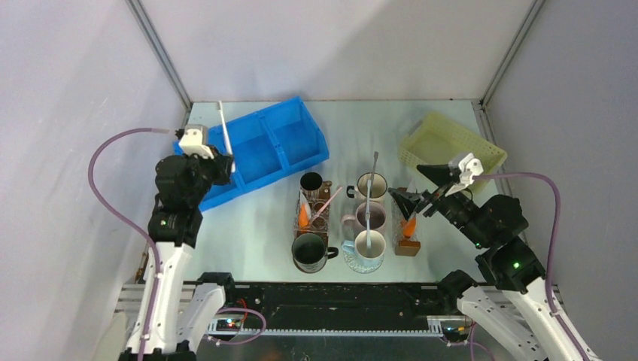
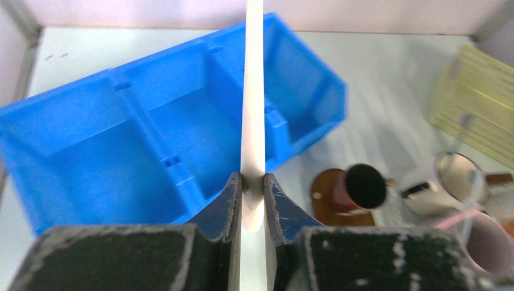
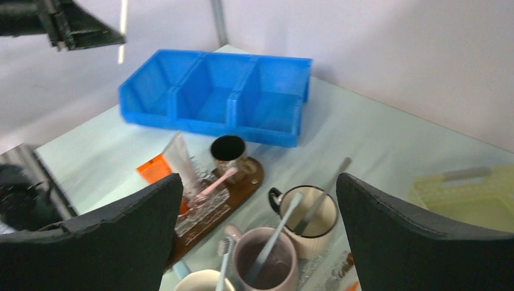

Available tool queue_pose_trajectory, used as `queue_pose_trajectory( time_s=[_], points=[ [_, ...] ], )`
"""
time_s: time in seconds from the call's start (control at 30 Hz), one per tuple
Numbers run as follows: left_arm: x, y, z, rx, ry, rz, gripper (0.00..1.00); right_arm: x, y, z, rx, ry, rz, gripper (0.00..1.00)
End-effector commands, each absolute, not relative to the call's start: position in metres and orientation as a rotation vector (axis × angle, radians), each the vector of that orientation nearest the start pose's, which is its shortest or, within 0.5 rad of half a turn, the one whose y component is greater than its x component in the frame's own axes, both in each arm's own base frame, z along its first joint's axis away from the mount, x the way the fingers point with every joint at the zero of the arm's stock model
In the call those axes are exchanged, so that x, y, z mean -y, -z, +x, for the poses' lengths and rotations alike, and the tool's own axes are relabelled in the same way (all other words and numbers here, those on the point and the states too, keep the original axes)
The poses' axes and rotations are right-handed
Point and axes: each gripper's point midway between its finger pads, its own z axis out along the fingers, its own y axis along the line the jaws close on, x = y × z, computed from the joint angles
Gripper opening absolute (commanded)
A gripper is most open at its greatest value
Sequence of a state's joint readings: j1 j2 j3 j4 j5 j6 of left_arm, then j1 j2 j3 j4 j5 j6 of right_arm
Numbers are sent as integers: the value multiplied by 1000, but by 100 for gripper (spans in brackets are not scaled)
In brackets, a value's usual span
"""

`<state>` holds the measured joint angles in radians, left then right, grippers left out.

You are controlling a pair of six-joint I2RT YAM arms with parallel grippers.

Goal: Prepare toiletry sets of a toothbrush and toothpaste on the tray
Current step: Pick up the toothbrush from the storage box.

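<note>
My left gripper (image 1: 228,164) is shut on the handle of a white toothbrush (image 1: 224,129), which points away over the blue three-compartment tray (image 1: 271,143). The left wrist view shows the handle (image 2: 253,91) pinched between the jaws, with the tray (image 2: 121,145) beneath it. My right gripper (image 1: 420,189) is open and holds nothing. It hangs above the mugs beside a small stand with an orange toothpaste (image 1: 408,226). A grey toothbrush (image 3: 327,194) leans in the cream mug (image 3: 309,212), another toothbrush (image 3: 276,233) stands in the pink mug (image 3: 267,260), and a white toothpaste tube (image 3: 182,160) stands beside a pink toothbrush (image 3: 215,182).
A yellow basket (image 1: 451,143) sits at the back right. A dark mug (image 1: 310,250) and a small dark cup (image 1: 311,182) stand by the brown-based clear box (image 1: 312,214). A pale blue mug (image 1: 368,248) with a brush stands nearest the arms. Walls enclose three sides.
</note>
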<state>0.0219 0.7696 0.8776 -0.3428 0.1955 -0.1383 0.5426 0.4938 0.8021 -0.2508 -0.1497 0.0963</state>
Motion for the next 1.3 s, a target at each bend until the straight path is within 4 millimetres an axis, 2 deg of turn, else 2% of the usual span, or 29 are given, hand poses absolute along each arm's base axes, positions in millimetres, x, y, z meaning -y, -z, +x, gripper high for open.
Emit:
queue_pose_trajectory(
  time_s=[0.0, 0.17, 0.4, 0.57, 0.7, 0.9, 1.07, 1.27],
  points=[
    [86, -313, 276, -1689, 392, 243, 0, -187, -366, 177, -1378, -787, -648, 100],
    [128, -331, 251, -1597, 499, 407, 0, -205, -385, 170, -1317, -876, -739, 100],
    [185, -345, 216, -1499, 666, 616, 0, -225, -415, 166, -1225, -952, -807, 92],
    [219, -351, 192, -1443, 744, 769, 0, -245, -421, 168, -1214, -995, -887, 87],
    [238, -355, 179, -1391, 772, 866, 0, -255, -427, 168, -1187, -998, -943, 85],
    [261, -353, 165, -1369, 788, 996, 0, -272, -424, 168, -1176, -1034, -1016, 81],
    [270, -357, 156, -1344, 790, 1066, 0, -279, -422, 168, -1170, -1057, -1041, 78],
    [276, -353, 148, -1338, 799, 1133, 0, -281, -428, 153, -1111, -1119, -1092, 72]
  ],
)
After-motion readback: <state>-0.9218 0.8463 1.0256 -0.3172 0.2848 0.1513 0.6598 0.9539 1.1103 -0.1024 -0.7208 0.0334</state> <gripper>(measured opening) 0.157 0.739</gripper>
